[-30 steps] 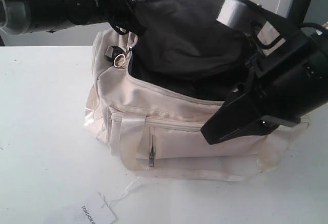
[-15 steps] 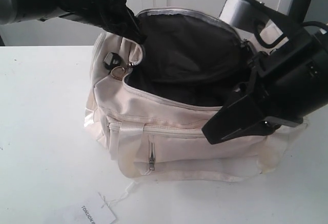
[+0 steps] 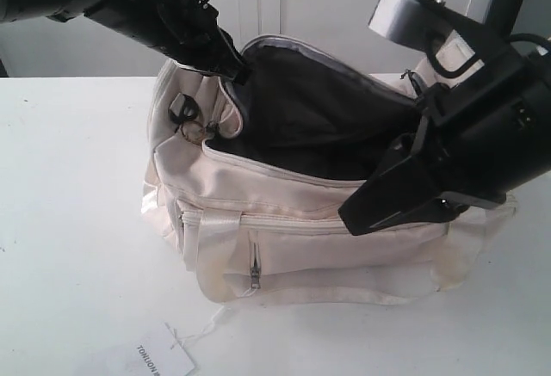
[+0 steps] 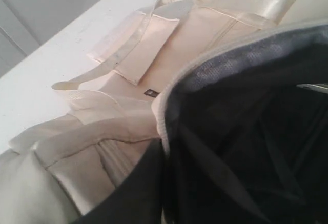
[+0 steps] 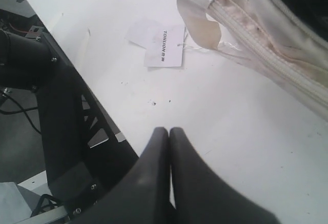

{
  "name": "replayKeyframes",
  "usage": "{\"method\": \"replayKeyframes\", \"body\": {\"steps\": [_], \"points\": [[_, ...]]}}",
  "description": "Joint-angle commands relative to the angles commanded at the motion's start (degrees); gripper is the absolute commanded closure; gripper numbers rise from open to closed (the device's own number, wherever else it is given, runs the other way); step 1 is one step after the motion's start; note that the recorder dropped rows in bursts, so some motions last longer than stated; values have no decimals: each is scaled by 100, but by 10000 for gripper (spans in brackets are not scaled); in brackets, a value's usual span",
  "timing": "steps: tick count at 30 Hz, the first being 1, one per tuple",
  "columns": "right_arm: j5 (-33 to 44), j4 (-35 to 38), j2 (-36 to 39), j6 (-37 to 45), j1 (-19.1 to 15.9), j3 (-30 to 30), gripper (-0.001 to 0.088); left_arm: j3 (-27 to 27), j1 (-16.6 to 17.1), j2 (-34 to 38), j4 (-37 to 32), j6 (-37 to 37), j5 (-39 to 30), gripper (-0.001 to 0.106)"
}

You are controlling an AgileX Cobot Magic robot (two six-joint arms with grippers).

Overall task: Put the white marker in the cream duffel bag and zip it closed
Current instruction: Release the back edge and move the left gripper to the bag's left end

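Observation:
The cream duffel bag (image 3: 301, 221) stands on the white table (image 3: 77, 204) with its top unzipped and its dark lining (image 3: 318, 126) showing. My left gripper (image 3: 234, 68) is shut on the bag's back rim at its left end. In the left wrist view the pale rim (image 4: 169, 96) runs into the gripper (image 4: 165, 147), with one dark finger (image 4: 138, 193) on the outside. My right gripper (image 3: 357, 218) hangs shut and empty in front of the bag's right end, above the bare table in the right wrist view (image 5: 169, 130). The white marker is out of view.
A gold ring zipper pull (image 3: 194, 126) hangs at the bag's left end, and a small pocket zip (image 3: 254, 268) sits on the front. A white paper tag (image 3: 155, 359) (image 5: 163, 47) lies on a string near the table's front edge. Dark frame parts (image 5: 56, 106) stand beyond that edge.
My left gripper has come down and to the right with the bag's back rim, so the raised flap has dropped and the opening is narrower. The right gripper has hardly moved.

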State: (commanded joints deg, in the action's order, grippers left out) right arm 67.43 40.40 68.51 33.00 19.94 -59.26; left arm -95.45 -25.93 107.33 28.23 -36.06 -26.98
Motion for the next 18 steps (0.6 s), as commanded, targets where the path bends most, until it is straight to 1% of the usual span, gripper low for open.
{"method": "replayKeyframes", "body": {"steps": [5,6,8,11,18], "points": [[-9,0,0,0,0,0,868,0,0,0,31,0,-415,507],[-6,-12,0,0,0,0,868,0,0,-10,29,0,-477,476],[-36,-12,0,0,0,0,868,0,0,-75,101,0,-633,381],[-71,-12,0,0,0,0,868,0,0,-191,111,0,-812,370],[-120,-123,0,0,0,0,868,0,0,-838,111,-15,-1367,371]]}}
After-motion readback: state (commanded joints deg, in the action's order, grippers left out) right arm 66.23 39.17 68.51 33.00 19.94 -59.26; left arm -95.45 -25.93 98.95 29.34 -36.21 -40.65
